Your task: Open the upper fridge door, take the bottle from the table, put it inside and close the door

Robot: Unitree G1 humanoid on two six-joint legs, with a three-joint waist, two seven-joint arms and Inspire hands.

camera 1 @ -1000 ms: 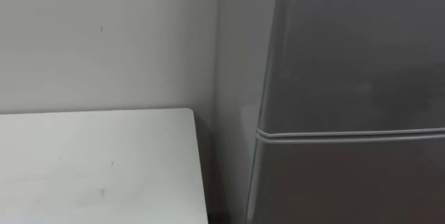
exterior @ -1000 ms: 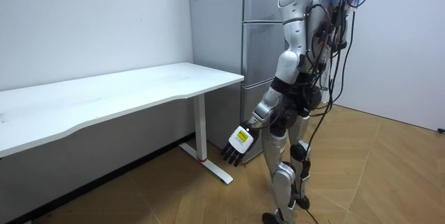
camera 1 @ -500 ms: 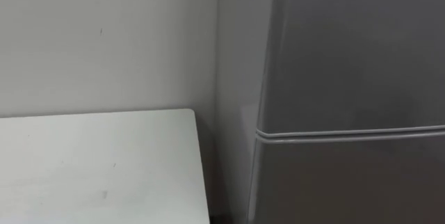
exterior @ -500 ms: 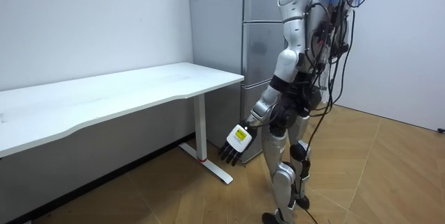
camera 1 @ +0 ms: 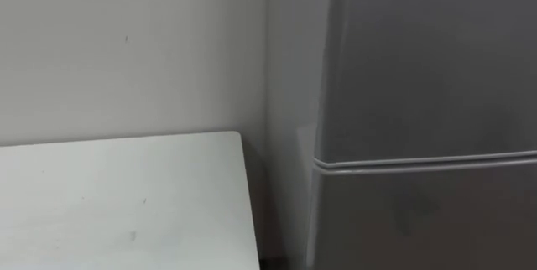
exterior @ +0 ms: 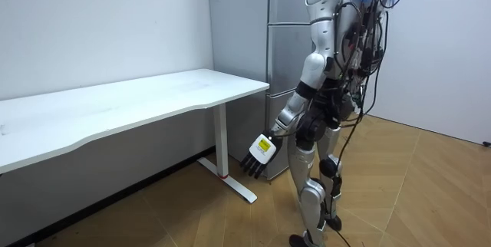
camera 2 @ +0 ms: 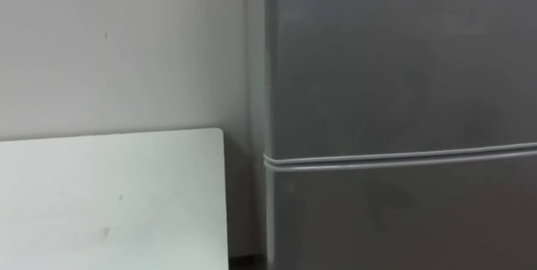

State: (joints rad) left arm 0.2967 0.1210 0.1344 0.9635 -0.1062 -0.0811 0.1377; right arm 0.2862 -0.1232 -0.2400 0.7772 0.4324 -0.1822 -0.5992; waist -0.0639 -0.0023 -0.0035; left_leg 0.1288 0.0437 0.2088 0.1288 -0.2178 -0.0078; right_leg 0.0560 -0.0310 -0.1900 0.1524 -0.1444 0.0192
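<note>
— Standing before the fridge (exterior: 282, 63), both doors shut. Left hand (exterior: 258, 157) hangs low, fingers loose and spread, empty; the table (exterior: 153, 97) is beside it.
— And the bottle?
— I cannot tell where it is. I judge we find it first, then open the upper door (camera 1: 428, 60), high above the hand.

Both doors of the fridge (camera 1: 419, 69) ahead of me are shut, barring any reach inside. The white worktop (camera 1: 117, 203) stands just left, a narrow gap between them.

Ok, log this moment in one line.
stance: standing before fridge | doors: shut | left hand: hanging low, fingers relaxed, empty | table: on robot's left
</note>
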